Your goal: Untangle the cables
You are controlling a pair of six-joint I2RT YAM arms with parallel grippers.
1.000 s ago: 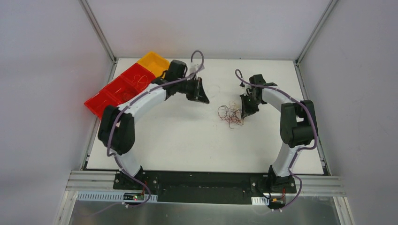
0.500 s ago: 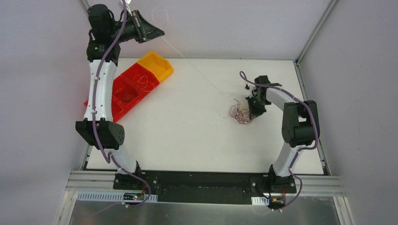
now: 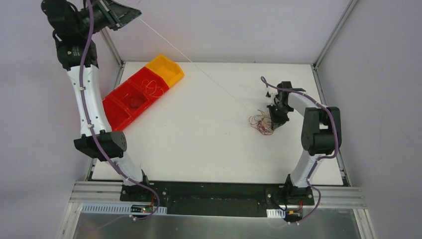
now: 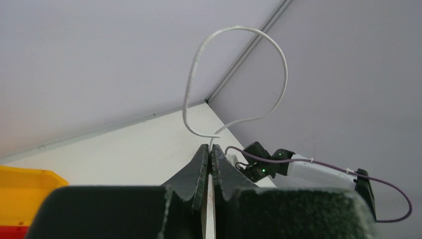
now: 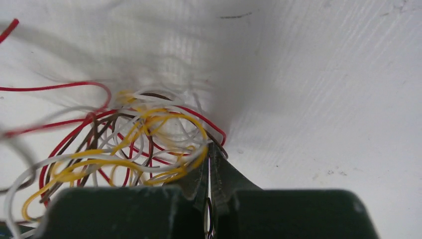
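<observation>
Step in hand, by judgement: drawing one white wire (image 3: 199, 64) out of the tangle (image 3: 261, 123).

High above the far-left corner of the bench (image 3: 199, 149): left claw (image 3: 138, 13), clenched on the white wire. Left wrist view: jaws pressed together, wire pinched at the tips, a free loop curling beyond them. From the tips, a taut straight run diagonally down across the bench to the tangle.

Near the right edge, roughly midway between near and far edges: tangle of red, yellow, white and brown wires, lying on the surface. Right claw (image 5: 210, 152) down at its right side, clenched on a few strands, yellow and brown ones at the tips judging by the right wrist view. Judged as anchoring the bundle against the pull.

Along the left edge toward the far-left corner: row of red bins (image 3: 117, 112) plus one orange bin (image 3: 166, 67). Pale loose strands (image 3: 154, 88) in one red compartment, a small dark clump (image 3: 134, 103) in the next.

Next move, by judgement: calls for checking the tangle end of the white wire for snags; cannot tell from these views. If free, carry to a bin and release. If caught, more pull with the right claw kept pinned, gently. Risk: dragging the whole bundle, or a slip at the tips.
</observation>
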